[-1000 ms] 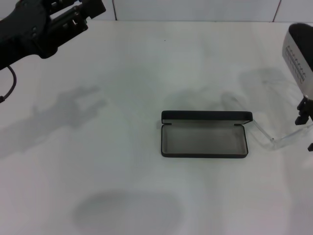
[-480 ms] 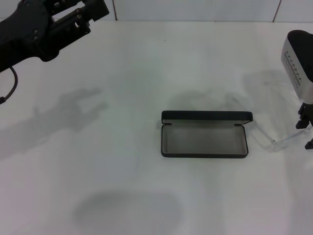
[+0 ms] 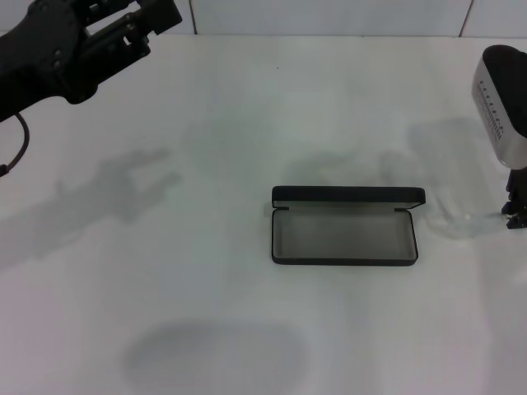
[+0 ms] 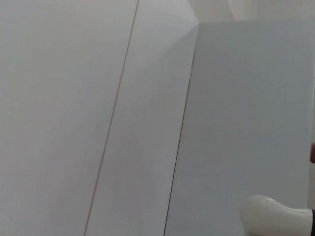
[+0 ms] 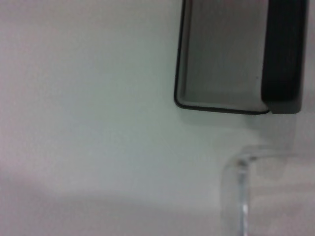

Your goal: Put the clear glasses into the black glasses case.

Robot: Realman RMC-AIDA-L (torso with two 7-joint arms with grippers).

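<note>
The black glasses case (image 3: 344,233) is lying open and empty at frame centre on the table (image 3: 247,123); the clear glasses (image 3: 449,216) are just right of it. The right pincer (image 3: 517,212) is closing on them at the right edge; the left pincer (image 3: 152,18), upper left, is empty, opening unclear.

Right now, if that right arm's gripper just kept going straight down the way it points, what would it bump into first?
Probably the clear glasses, lying beside the open black glasses case. The right gripper hangs at the table's right edge above them, though depth is hard to judge.
</note>
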